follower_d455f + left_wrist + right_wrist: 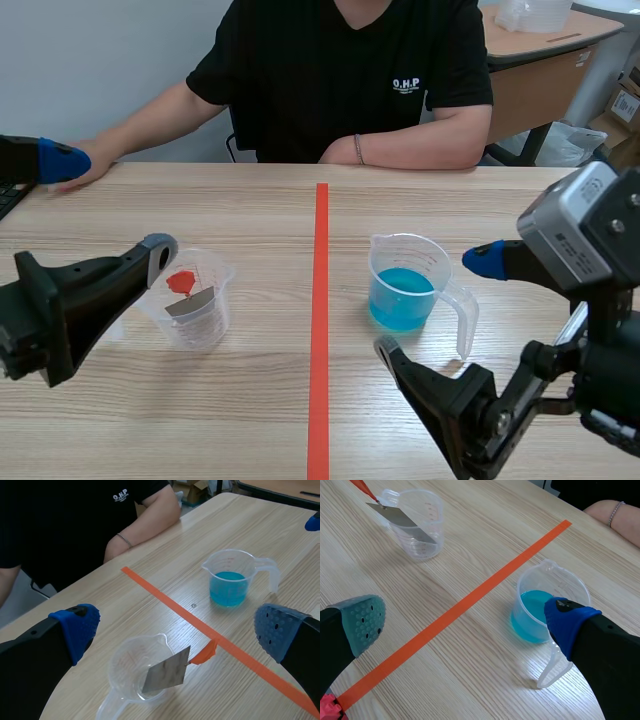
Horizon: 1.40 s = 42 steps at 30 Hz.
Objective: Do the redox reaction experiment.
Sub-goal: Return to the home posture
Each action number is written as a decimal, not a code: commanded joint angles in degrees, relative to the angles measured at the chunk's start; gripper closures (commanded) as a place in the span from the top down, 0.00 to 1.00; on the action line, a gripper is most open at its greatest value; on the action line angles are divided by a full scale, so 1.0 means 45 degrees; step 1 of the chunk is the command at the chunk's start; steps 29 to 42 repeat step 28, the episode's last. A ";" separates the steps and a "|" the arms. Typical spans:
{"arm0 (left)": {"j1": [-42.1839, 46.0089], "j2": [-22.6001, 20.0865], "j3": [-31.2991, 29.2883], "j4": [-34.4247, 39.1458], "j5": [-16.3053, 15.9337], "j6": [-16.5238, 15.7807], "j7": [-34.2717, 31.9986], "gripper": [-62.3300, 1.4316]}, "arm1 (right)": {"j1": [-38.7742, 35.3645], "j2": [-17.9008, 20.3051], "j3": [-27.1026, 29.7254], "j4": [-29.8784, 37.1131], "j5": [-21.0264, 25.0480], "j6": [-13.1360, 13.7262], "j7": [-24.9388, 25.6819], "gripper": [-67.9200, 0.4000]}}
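**Both grippers released, cups ungripped**

The left gripper point(176, 631) is held wide open, with nothing between its blue pads point(80, 627). Ahead of it, between the spread fingers, a clear plastic measuring cup point(119, 664) is seen on the left half of the table, and a grey metal strip point(167, 675) with an orange-red tab is leaned inside it. The right gripper point(465, 621) is likewise spread apart and empty. A clear plastic handled cup point(530, 576) of blue liquid point(532, 615) is stood just beside its blue-padded finger, right of the orange-red tape line point(320, 330).
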<state>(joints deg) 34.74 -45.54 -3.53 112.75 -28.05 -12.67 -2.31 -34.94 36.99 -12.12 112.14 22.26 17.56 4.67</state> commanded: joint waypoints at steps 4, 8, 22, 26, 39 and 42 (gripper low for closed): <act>0.0068 0.0063 0.0131 0.0126 0.0063 -0.0044 -0.0209 1.00 | 0.0330 0.0170 0.0160 0.0146 0.0087 -0.0053 0.0194 1.00; 0.0073 0.0063 0.0131 0.0126 0.0063 -0.0044 -0.0233 1.00 | 0.0325 0.0170 0.0160 0.0146 0.0087 -0.0053 0.0136 1.00; 0.0112 0.0063 0.0131 0.0126 0.0063 -0.0044 -0.0058 1.00 | 0.0321 0.0170 0.0155 0.0141 -0.0053 -0.0053 0.0136 1.00; 0.0117 0.0068 0.0131 0.0126 0.0063 -0.0044 0.0257 1.00 | 0.0321 0.0170 0.0155 0.0141 -0.0053 -0.0053 0.0141 1.00; 0.0151 0.0141 0.0131 0.0126 0.0063 -0.0044 0.0554 1.00 | 0.0321 0.0170 0.0155 0.0141 -0.0049 -0.0053 0.0141 1.00; 0.0151 0.0141 0.0131 0.0126 0.0063 -0.0044 0.0554 1.00 | 0.0321 0.0170 0.0155 0.0141 -0.0049 -0.0053 0.0141 1.00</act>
